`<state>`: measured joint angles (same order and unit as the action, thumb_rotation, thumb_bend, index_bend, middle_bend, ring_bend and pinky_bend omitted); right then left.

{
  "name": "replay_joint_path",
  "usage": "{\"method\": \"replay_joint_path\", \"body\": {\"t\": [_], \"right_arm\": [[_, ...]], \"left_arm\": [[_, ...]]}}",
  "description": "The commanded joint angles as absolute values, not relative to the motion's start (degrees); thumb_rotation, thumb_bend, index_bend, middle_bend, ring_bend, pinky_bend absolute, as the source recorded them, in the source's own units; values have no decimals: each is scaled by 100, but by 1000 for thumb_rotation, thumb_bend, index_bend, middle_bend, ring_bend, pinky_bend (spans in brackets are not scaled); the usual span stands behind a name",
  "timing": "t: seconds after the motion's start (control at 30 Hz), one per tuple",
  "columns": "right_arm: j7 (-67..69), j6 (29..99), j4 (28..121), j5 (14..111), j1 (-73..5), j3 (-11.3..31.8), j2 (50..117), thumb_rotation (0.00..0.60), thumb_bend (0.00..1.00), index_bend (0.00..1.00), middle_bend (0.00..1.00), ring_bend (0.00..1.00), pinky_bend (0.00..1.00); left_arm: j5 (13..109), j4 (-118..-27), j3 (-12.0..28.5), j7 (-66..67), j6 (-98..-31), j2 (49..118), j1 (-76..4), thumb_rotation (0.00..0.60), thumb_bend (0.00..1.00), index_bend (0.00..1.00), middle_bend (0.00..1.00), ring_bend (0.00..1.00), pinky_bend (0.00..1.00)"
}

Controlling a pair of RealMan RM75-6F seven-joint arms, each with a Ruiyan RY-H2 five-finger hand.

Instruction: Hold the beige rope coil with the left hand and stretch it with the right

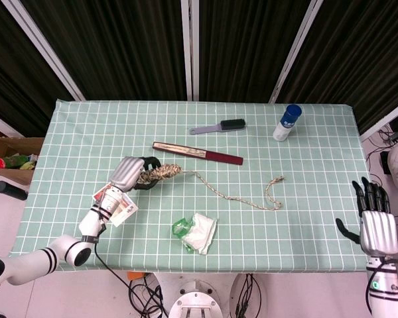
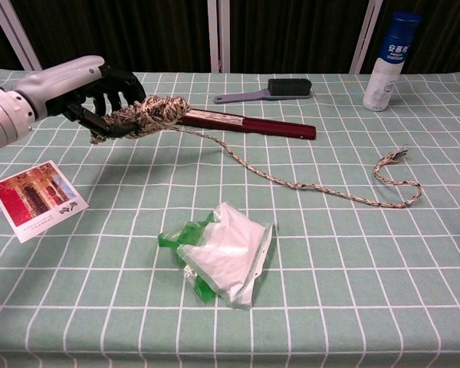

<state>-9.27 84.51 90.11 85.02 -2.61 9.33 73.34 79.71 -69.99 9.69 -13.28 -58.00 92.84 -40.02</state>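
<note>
At table | left hand (image 2: 92,92) grips rope coil (image 2: 149,113) | right hand (image 1: 376,225) empty, fingers spread | bottle (image 2: 389,50) text unreadable

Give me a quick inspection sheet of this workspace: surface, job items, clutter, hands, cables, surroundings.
Surface: table under a green checked cloth.
Job's things: rope coil gripped in the left hand; its tail trails right across the cloth.
Clutter: folded fan, brush, bottle, plastic bag, photo card.
Hands: right hand spread, holding nothing, at the table's right edge.
Cables: some under the table's front edge.
Surroundings: dark curtains behind.
</note>
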Motion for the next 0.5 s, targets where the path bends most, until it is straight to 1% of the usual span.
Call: {"method": "replay_joint_path", "body": {"t": [0.03, 0.13, 0.3, 0.43, 0.5], "right_arm": [[-1889, 7687, 8506, 8232, -1053, 1310, 7313, 600, 198, 85, 0, 0, 0], [-2048, 7152, 8248, 8175, -1495, 1337, 7487, 600, 197, 129, 0, 0, 0], [-2332, 6455, 7981, 8150, -2106, 1294, 7801, 600, 193, 185, 0, 0, 0], [-2546, 5970, 7854, 7986, -2521, 1265, 8127, 600, 227, 193, 0, 0, 0], [-2646, 5862, 7775, 7956, -2658, 1239, 8277, 600, 244, 195, 0, 0, 0]], "left_arm": [[8060, -7237, 947, -1193, -6012, 9224, -3937, 600, 467, 723, 711, 567, 620], [8176, -7464, 917, -1158, -6221, 9202, -3877, 600, 467, 726, 718, 572, 626], [8289, -7746, 899, -1044, -6400, 9133, -3840, 600, 467, 726, 721, 574, 627], [8311, -7974, 927, -936, -6458, 9023, -3839, 600, 467, 726, 722, 574, 627], [8297, -8050, 942, -889, -6469, 8981, -3836, 600, 467, 727, 722, 574, 627]]}}
